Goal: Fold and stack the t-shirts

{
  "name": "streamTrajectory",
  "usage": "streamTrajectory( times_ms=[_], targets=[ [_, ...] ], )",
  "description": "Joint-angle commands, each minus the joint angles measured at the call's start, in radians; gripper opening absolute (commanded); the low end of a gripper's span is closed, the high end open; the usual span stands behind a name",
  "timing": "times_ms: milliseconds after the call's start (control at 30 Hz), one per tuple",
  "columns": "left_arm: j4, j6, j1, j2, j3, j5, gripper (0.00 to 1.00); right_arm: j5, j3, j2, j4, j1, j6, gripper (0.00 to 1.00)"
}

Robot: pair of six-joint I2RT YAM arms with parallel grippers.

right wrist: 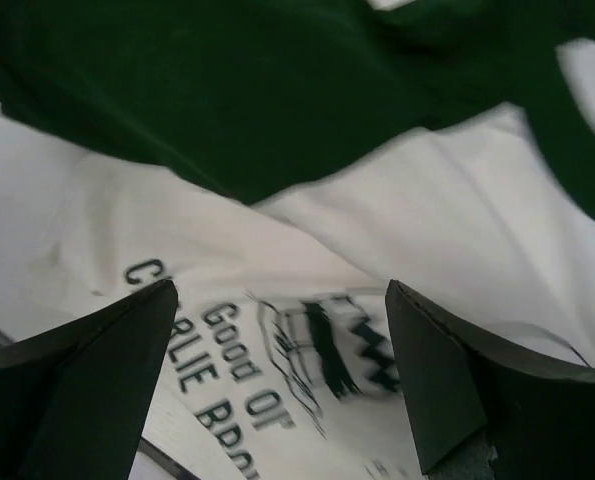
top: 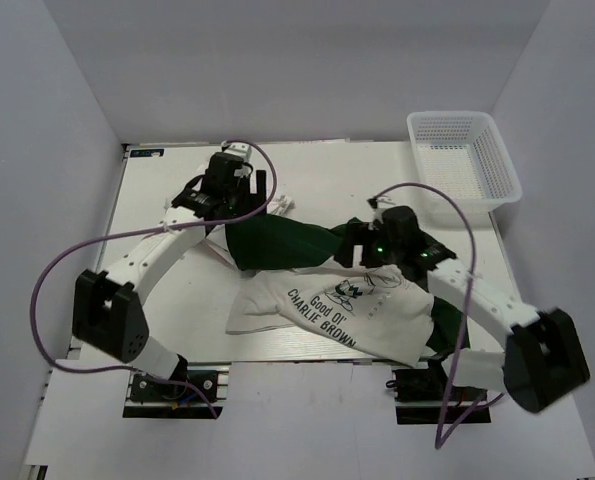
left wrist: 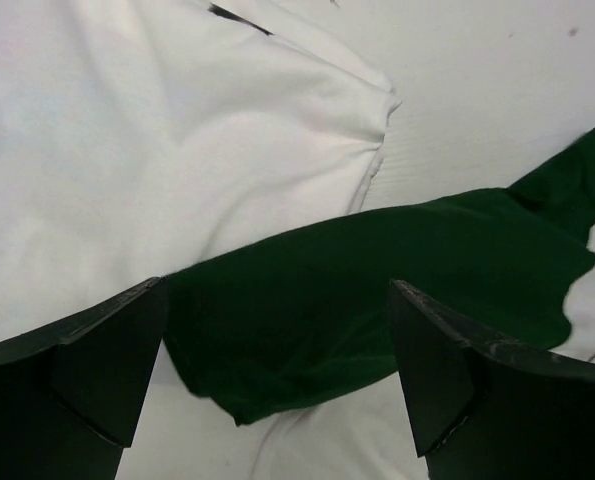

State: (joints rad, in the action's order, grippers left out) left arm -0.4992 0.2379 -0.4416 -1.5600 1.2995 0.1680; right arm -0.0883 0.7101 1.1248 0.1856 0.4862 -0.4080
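Observation:
The white t-shirt with the "Good Ol' Charlie Brown" print (top: 342,305) lies crumpled at the table's front middle. One dark green sleeve (top: 277,245) stretches left toward a whitish folded tee (top: 217,252). My left gripper (top: 239,205) is open and empty above that sleeve's end (left wrist: 377,270), with the whitish tee (left wrist: 157,130) just beyond it. My right gripper (top: 362,245) is open and empty, hovering over the print (right wrist: 317,350) near the green collar area (right wrist: 227,90). A second green sleeve (top: 443,335) lies at the front right, partly under the right arm.
A white plastic mesh basket (top: 464,160) stands at the back right corner. The printed tee's hem (top: 277,325) reaches close to the table's front edge. White walls enclose the table on the left, back and right.

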Motion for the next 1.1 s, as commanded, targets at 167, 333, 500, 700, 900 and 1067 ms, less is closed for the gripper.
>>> streamTrajectory(
  times_ms=[167, 333, 500, 700, 900, 1067],
  targets=[
    [0.057, 0.097, 0.017, 0.297, -0.170, 0.102, 1.00, -0.223, 0.279, 0.527, -0.291, 0.155, -0.008, 0.90],
    [0.048, 0.106, 0.017, 0.319, -0.180, 0.149, 1.00, -0.173, 0.316, 0.698, -0.314, 0.157, -0.084, 0.90],
    [-0.015, 0.066, -0.003, 0.230, -0.120, 0.114, 1.00, -0.039, 0.189, 0.670, -0.259, 0.114, -0.167, 0.90],
    [-0.056, 0.009, -0.014, 0.117, -0.072, 0.100, 1.00, 0.137, -0.121, 0.445, -0.186, 0.005, -0.253, 0.90],
    [-0.067, -0.054, -0.037, -0.001, -0.022, 0.113, 1.00, 0.020, -0.169, 0.365, -0.173, -0.028, -0.164, 0.90],
    [-0.012, -0.169, -0.057, -0.058, -0.045, 0.157, 1.00, -0.090, -0.141, 0.377, -0.235, -0.026, -0.130, 0.90]
  ],
)
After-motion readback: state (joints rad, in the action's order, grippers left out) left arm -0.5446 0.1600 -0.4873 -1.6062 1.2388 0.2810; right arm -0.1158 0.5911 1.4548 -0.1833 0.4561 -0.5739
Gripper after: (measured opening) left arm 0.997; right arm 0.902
